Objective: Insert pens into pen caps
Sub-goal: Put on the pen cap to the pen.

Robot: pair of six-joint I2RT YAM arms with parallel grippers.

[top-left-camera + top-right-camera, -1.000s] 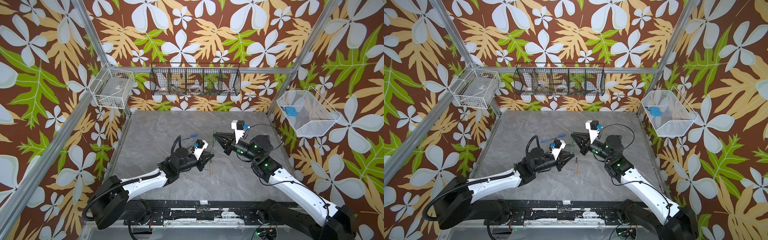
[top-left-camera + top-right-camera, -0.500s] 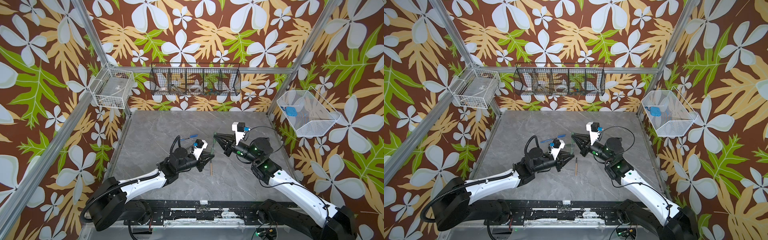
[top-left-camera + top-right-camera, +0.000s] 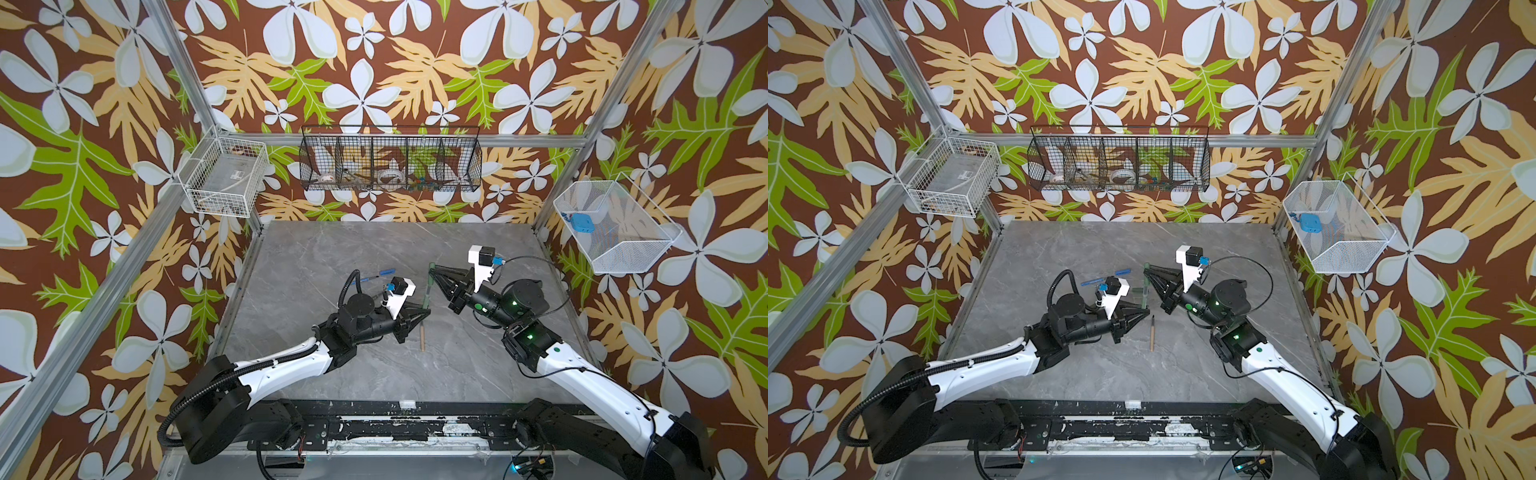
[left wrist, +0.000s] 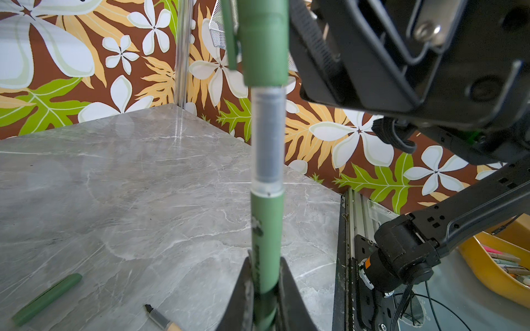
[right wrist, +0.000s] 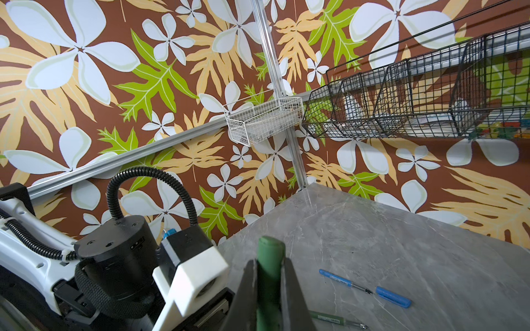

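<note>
Two clamped grippers: left gripper (image 4: 265, 265) pinches a slim dark green plastic pen (image 4: 265, 229), right gripper (image 5: 269, 262) pinches a stubby dark green cap (image 4: 263, 43) covering its tip.

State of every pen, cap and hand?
left hand: shut on held pen
right hand: shut on held cap
held pen: tip inside held cap, clear section exposed
blue pen: uncapped, lying flat
blue cap: off, lying loose
tan pen: uncapped, lying flat
loose green cap: lying flat
loose green pen: uncapped, lying flat

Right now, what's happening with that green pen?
Left end effector shut on green pen. Right end effector shut on green cap. Tip inside cap, clear section showing. Nothing blocking.
</note>
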